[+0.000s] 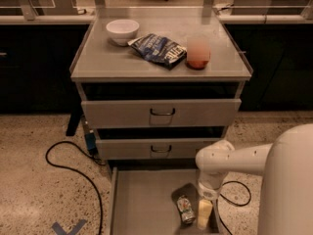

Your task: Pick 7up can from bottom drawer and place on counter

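Observation:
The 7up can (185, 209) lies on its side on the floor of the pulled-out bottom drawer (142, 204), near the right wall, one silver end pointing toward the cabinet. My gripper (201, 212) hangs down from the white arm (230, 160) into the drawer, just right of the can and very close to it. Whether it touches the can I cannot tell. The counter (112, 58) is the light-grey top of the cabinet, well above the arm.
On the counter stand a white bowl (122, 31), a blue chip bag (159, 49) and a pale reddish apple (198, 53). The two upper drawers (161, 112) are pulled out slightly. A black cable (73, 168) loops on the speckled floor to the left.

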Robot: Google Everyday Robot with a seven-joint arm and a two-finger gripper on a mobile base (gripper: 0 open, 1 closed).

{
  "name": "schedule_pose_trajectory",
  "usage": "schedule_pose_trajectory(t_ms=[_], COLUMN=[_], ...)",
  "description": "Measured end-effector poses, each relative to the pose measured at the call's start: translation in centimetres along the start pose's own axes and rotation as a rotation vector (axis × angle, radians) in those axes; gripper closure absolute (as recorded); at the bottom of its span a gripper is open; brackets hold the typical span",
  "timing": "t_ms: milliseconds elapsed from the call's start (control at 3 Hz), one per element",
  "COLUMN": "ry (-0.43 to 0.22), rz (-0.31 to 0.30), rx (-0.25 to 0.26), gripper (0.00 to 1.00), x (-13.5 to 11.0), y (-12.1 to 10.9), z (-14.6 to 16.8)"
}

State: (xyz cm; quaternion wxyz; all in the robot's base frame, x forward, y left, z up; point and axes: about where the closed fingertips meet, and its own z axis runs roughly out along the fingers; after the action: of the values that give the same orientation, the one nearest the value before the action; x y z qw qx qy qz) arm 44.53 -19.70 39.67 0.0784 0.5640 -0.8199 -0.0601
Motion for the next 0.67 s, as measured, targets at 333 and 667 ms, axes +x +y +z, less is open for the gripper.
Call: schedule_pose_trajectory(t_ms=[333,667], ry=[-0.025,-0.025], rz=[0.025,0.025], rx=[0.086,0.086], gripper=[0.0,0.0], x=[-0.65,-0.65], y=[-1.96,-1.97], z=[0.08,0.09])
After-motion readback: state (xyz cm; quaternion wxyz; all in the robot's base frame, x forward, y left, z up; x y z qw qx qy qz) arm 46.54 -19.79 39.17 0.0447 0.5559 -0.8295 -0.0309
